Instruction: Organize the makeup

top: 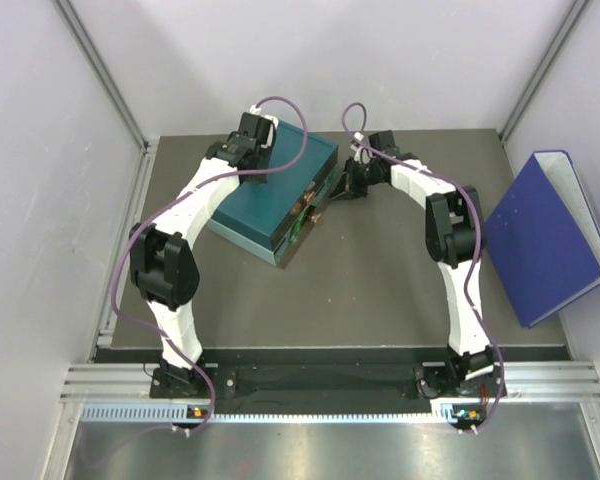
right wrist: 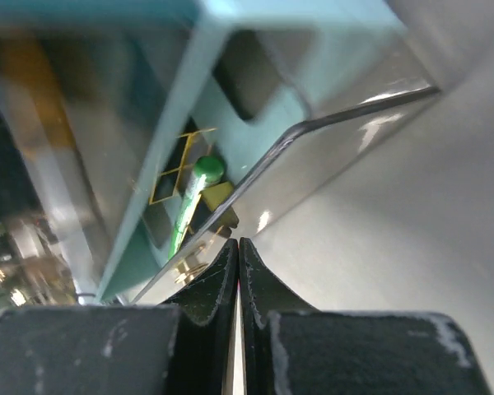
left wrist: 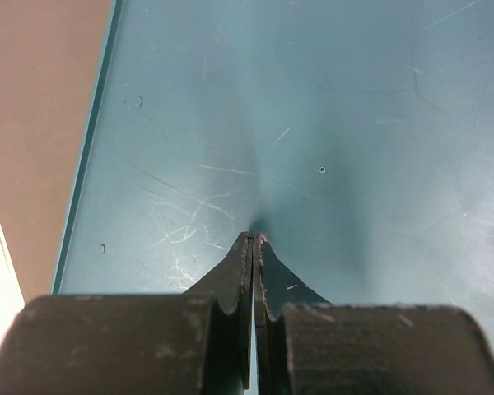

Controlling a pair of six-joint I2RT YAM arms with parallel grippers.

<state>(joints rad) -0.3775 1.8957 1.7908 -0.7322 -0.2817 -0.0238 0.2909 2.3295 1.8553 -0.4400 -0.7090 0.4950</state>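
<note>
The teal drawer box (top: 270,195) lies at the back middle of the table. My left gripper (top: 263,148) is shut and empty, its tips (left wrist: 253,239) resting on the box's scratched teal top (left wrist: 313,123). My right gripper (top: 346,186) is shut with nothing visible between its fingers. Its tips (right wrist: 237,243) sit at the lower edge of a clear drawer front (right wrist: 337,156). Through the drawer a green tube (right wrist: 194,194) and a tan piece (right wrist: 216,197) of the makeup show. In the top view small orange and green bits (top: 306,212) show at the box's open side; the other makeup is hidden.
A big blue binder (top: 545,235) leans at the right wall. Grey walls close in the back and both sides. A metal rail (top: 320,385) runs along the near edge by the arm bases.
</note>
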